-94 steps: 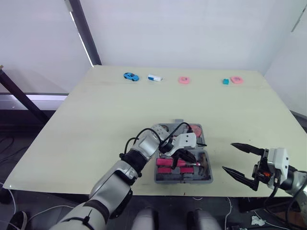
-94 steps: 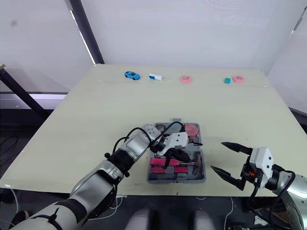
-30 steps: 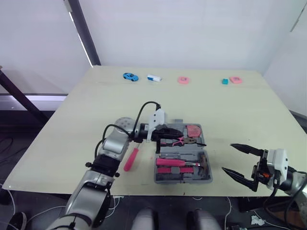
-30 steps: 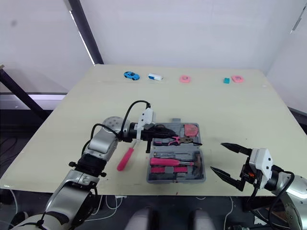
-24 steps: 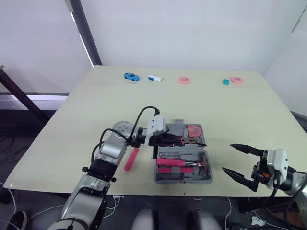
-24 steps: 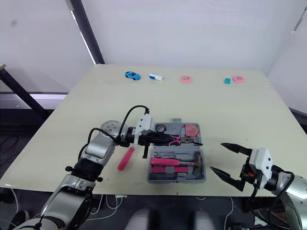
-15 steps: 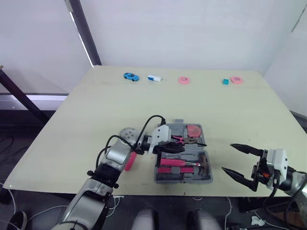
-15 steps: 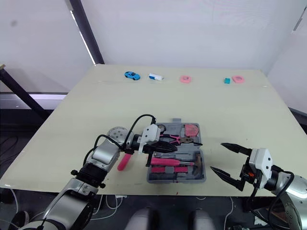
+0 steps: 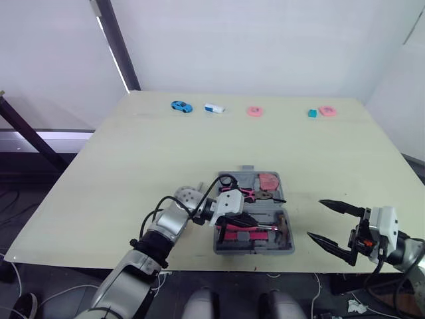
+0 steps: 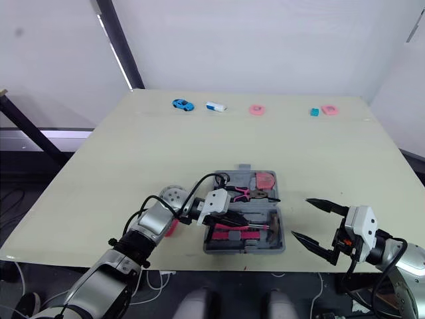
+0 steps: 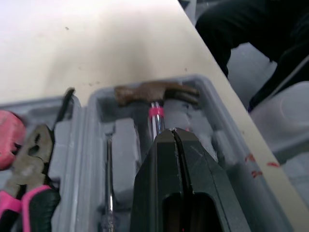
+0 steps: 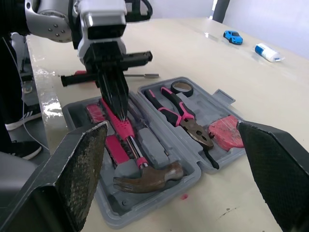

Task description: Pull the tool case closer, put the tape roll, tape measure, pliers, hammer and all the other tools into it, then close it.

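The grey tool case (image 9: 287,214) lies open near the table's front edge. Its far half holds the pink-handled pliers (image 9: 249,194), a black tape roll (image 12: 182,88) and the pink tape measure (image 9: 269,181). The near half holds the hammer (image 12: 149,176) with its pink grip, and a thin screwdriver (image 11: 108,169) beside it. My left gripper (image 9: 246,222) is shut, its tips pressed together just over the hammer's shaft (image 11: 154,121). My right gripper (image 9: 315,218) stands wide open to the right of the case, holding nothing. A pink-handled screwdriver (image 12: 96,77) lies on the table to the left of the case.
Along the table's far edge sit a blue toy car (image 9: 180,106), a white and blue piece (image 9: 214,107), a pink ring (image 9: 254,111), a teal block (image 9: 311,113) and another pink piece (image 9: 326,110). The case sits close to the table's near edge.
My left gripper has shifted a little over the near half of the case, by the hammer, and its arm now covers most of the loose screwdriver. The right gripper has not moved.
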